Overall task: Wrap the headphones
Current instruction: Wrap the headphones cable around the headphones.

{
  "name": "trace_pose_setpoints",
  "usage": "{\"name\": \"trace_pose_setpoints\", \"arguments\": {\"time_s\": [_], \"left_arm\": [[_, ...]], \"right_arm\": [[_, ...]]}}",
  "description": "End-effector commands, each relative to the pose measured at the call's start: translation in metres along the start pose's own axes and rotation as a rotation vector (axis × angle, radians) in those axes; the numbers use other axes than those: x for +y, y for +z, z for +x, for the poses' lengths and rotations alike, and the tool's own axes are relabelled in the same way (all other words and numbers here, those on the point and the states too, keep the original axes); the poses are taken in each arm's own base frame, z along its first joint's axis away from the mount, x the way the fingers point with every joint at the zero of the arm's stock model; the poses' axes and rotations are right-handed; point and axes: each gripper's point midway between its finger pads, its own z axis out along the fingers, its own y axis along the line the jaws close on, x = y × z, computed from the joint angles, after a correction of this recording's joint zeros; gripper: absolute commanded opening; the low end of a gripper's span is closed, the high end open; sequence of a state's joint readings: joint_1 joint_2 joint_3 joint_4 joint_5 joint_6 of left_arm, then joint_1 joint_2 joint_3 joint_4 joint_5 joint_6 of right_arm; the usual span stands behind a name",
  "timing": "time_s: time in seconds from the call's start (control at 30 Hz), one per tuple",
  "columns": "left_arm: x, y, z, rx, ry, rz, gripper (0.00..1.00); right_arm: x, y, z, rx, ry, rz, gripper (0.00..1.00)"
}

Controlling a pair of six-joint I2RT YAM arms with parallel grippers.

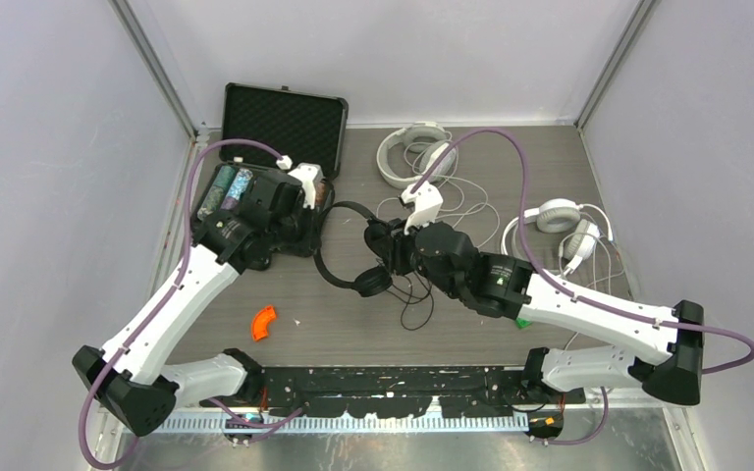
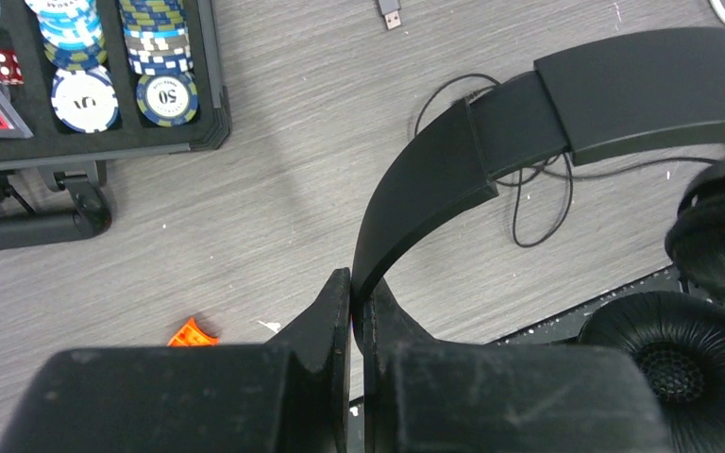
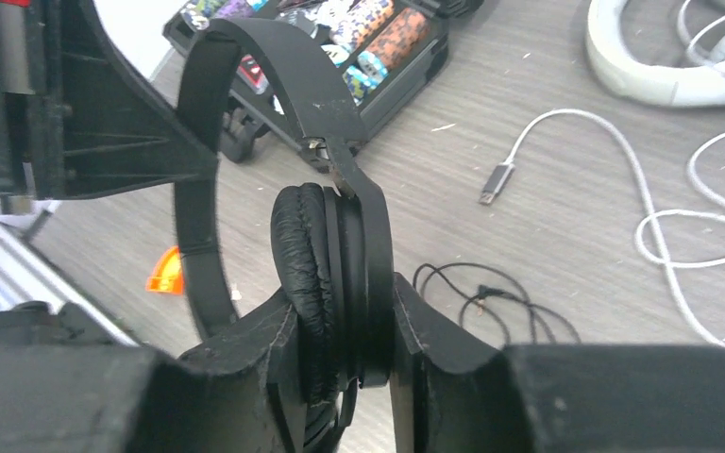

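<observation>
The black headphones [image 1: 353,250] are held between both arms at the table's middle. My left gripper [image 1: 326,234] [image 2: 357,293] is shut on the thin black headband [image 2: 453,160]. My right gripper [image 1: 381,250] [image 3: 345,321] is shut on one padded ear cup [image 3: 307,245], its fingers pressing on both sides. The other ear cup [image 2: 680,368] hangs free beside it. Their thin black cord [image 1: 414,299] [image 3: 491,302] lies loosely tangled on the table. One pair of white headphones [image 1: 412,152] [image 3: 661,66] sits at the back. A second white pair [image 1: 565,226] rests on the right, pale cords spread around both.
An open black case [image 1: 275,128] holding poker chips [image 2: 123,66] stands at the back left, close behind the left arm. A small orange piece [image 1: 264,322] [image 2: 192,333] lies near the front left. A pale cord's USB plug [image 3: 497,179] rests on the table behind the black headphones.
</observation>
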State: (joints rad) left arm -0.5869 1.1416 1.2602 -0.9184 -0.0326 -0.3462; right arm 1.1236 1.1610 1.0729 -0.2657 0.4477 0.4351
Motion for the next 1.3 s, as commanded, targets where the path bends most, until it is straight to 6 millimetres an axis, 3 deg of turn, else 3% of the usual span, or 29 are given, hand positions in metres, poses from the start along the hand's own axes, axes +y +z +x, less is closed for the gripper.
{"name": "trace_pose_setpoints", "arguments": {"time_s": [0.0, 0.2, 0.37, 0.47, 0.53, 0.63, 0.83, 0.93, 1.1, 1.27], "left_arm": [[-0.022, -0.018, -0.005, 0.020, -0.041, 0.098, 0.00], [-0.018, -0.008, 0.007, 0.122, -0.050, 0.059, 0.00], [-0.015, 0.000, 0.008, 0.148, -0.071, 0.027, 0.00], [-0.016, 0.006, 0.008, 0.174, -0.075, 0.019, 0.00], [-0.016, 0.010, 0.009, 0.186, -0.074, 0.018, 0.00], [-0.015, 0.013, 0.006, 0.180, -0.072, 0.015, 0.00], [-0.006, 0.006, -0.002, 0.145, -0.067, 0.004, 0.00], [-0.004, -0.001, -0.011, 0.106, -0.050, 0.013, 0.00], [-0.001, -0.019, -0.030, 0.040, -0.066, 0.039, 0.00], [-0.013, -0.046, -0.048, -0.039, -0.085, 0.165, 0.00]], "right_arm": [[-0.010, 0.008, -0.023, -0.097, -0.160, 0.054, 0.29], [-0.020, 0.018, -0.014, -0.084, -0.370, 0.126, 0.18], [-0.015, 0.020, -0.004, -0.090, -0.630, 0.207, 0.18], [-0.011, 0.020, -0.003, -0.106, -0.682, 0.245, 0.18], [-0.010, 0.019, -0.002, -0.099, -0.678, 0.246, 0.24], [-0.005, 0.010, -0.003, -0.085, -0.632, 0.186, 0.41], [0.008, -0.039, -0.013, -0.099, -0.522, -0.051, 0.72], [0.011, -0.064, -0.013, -0.102, -0.496, -0.163, 0.78], [0.009, -0.093, -0.023, -0.163, -0.427, -0.246, 0.79], [0.007, -0.100, -0.025, -0.236, -0.411, -0.277, 0.79]]}}
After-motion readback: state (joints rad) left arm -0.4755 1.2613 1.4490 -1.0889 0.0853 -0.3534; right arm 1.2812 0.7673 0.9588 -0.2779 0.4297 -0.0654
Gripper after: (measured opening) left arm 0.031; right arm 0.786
